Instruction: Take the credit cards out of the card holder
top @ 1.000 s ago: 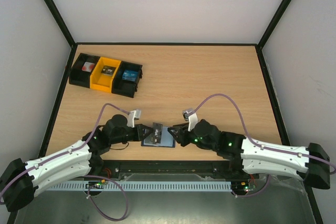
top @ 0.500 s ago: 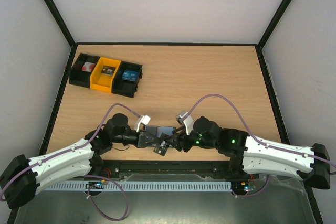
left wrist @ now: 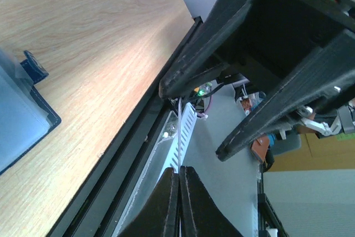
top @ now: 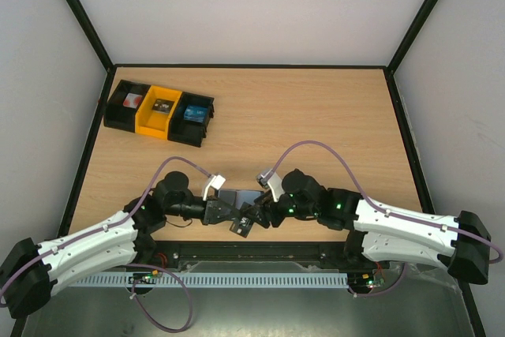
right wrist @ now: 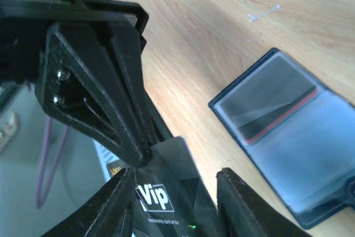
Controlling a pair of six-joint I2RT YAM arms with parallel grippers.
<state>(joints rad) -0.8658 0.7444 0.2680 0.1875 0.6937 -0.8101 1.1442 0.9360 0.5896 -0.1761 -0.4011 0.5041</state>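
Two arms meet low over the front edge of the surface (top: 316, 116). Far back on the left stands a row of bins (top: 158, 113), where it was a second ago.

The left gripper (top: 225, 213) has its jaws closed on a corner of a black card (top: 245, 223), which hangs tilted at the front edge. Just behind the card, between the two grippers, the card holder (top: 240, 197) lies open and flat on the surface. Its long axis runs left to right, nearly square with the front edge. A small tab (left wrist: 33, 66) juts from one edge, but the top view does not show which end that is.

The right gripper (right wrist: 176, 176) has its jaws standing apart, with the black card between the fingers.

A second ago the card was held above the holder, which sat where it is now. Now the card is clear of it and closer to the arms' bases. The holder lies in the same spot. The right arm has also pushed a little to the left.

The holder is dark blue outside, with pale grey-blue clear sleeves inside. A red-edged card (right wrist: 277, 121) shows through one sleeve.
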